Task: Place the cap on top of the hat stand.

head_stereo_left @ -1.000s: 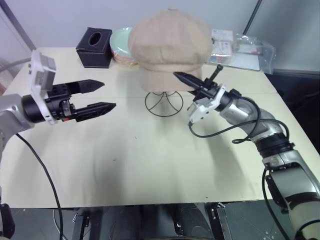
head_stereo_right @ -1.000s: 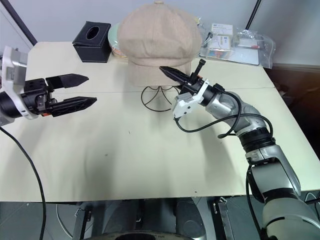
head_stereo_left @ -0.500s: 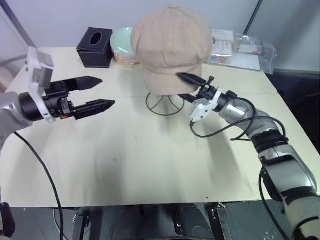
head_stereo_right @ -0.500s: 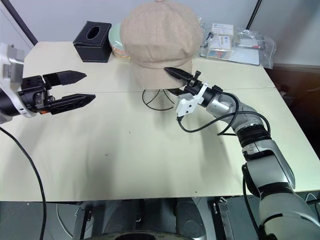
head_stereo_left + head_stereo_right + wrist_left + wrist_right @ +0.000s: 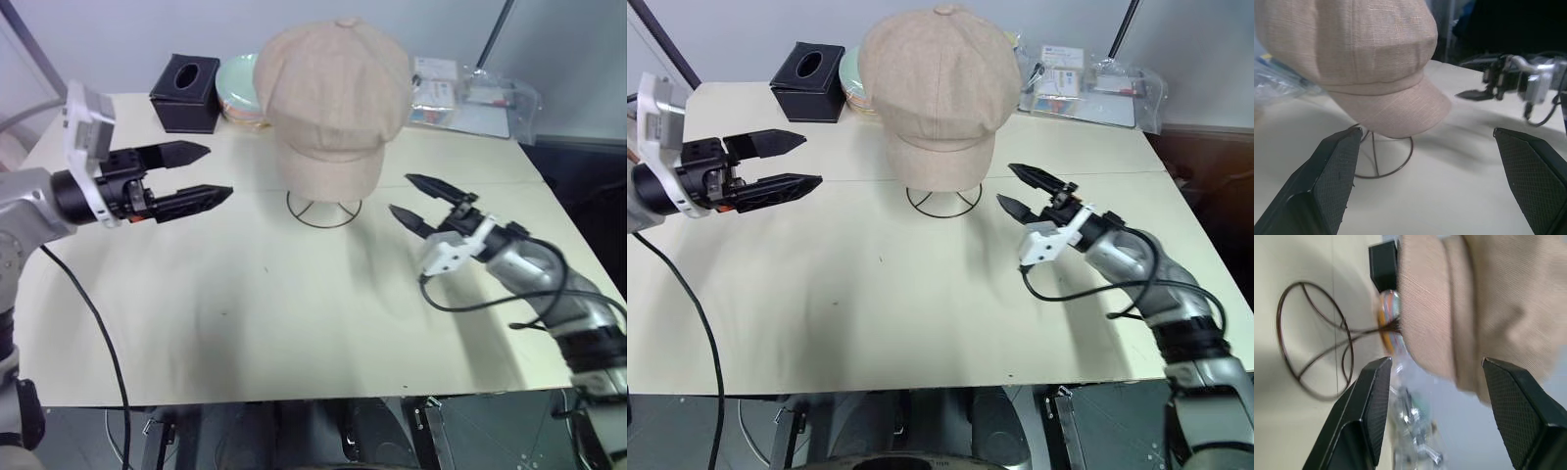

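Since the cap (image 5: 336, 93) is seated on the hat stand (image 5: 323, 209), nothing is held; the left gripper (image 5: 193, 172) and the right gripper (image 5: 411, 200) are spread wide, empty.

Beige cap (image 5: 336, 103) sits on wire hat stand (image 5: 324, 209), brim forward; between both claws, nearer right claw (image 5: 411, 201), untouched.

Cap (image 5: 336, 103): woven beige cloth, matt, fine linen-like weave with stitched seams. Hat stand (image 5: 324, 210): thin dark wire, slight sheen, showing below the cap between both pairs of jaws. Finger pads (image 5: 1332, 181): black, matt, cross-hatched texture. Table (image 5: 265, 313): smooth, matt, pale cream. Tissue box (image 5: 185, 93): black, leather-like grain.
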Robot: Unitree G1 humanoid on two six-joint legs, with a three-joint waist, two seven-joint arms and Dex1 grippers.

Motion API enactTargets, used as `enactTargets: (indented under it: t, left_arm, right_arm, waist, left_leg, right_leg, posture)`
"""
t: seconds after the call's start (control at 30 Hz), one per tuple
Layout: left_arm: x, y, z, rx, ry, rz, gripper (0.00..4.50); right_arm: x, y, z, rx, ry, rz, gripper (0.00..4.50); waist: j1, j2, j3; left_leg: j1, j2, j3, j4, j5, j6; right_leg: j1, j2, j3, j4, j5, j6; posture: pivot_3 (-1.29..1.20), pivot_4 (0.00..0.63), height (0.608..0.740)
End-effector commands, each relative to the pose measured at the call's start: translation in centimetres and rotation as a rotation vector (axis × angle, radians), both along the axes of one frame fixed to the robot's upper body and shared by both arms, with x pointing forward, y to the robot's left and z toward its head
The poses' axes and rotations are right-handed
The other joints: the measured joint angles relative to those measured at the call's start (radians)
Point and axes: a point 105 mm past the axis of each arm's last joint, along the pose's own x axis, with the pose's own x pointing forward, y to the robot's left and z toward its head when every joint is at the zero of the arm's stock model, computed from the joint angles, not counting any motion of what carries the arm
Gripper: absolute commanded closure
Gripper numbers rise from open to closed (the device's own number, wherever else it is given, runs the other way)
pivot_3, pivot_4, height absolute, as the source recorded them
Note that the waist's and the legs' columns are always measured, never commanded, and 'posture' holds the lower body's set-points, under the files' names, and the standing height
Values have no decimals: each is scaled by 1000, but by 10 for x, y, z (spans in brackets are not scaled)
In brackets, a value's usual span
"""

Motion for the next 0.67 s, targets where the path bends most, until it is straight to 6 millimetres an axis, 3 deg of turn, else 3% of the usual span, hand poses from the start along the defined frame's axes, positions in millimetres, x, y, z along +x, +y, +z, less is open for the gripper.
enactTargets:
  t: [0.03,0.17,0.3,0.43,0.67]
  left_arm:
    - [-1,2,10,13,-54,-7,0]
    - [0,7,10,18,-59,1,0]
    - [2,10,11,14,-70,14,0]
    - [2,13,15,15,-86,23,0]
    - [2,17,23,2,-120,51,0]
  right_arm:
    - [-14,-21,16,25,132,-41,1526]
    - [-18,-56,27,177,530,-126,1526]
    - [-33,-64,61,421,929,-7,1526]
    - [-37,-70,91,551,1110,87,1526]
    - [-23,-69,92,604,1165,105,1526]
  waist:
    - [1,0,0]
    - [0,0,0]
    - [0,0,0]
    - [0,1,0]
    - [4,0,0]
  left_leg:
    - [0,0,0,0,0,0]
    - [1,0,1,0,0,0]
    - [1,1,0,1,0,0]
    - [1,5,1,2,0,1]
    - [-1,4,3,3,-1,1]
  right_leg:
    - [0,0,0,0,0,0]
    - [1,0,1,0,0,0]
    - [2,0,1,1,0,0]
    - [2,1,1,0,0,0]
    - [0,1,0,-1,0,0]
  posture:
    - [0,150,740]
    - [0,150,740]
    - [0,150,740]
    - [0,150,740]
    - [0,150,740]
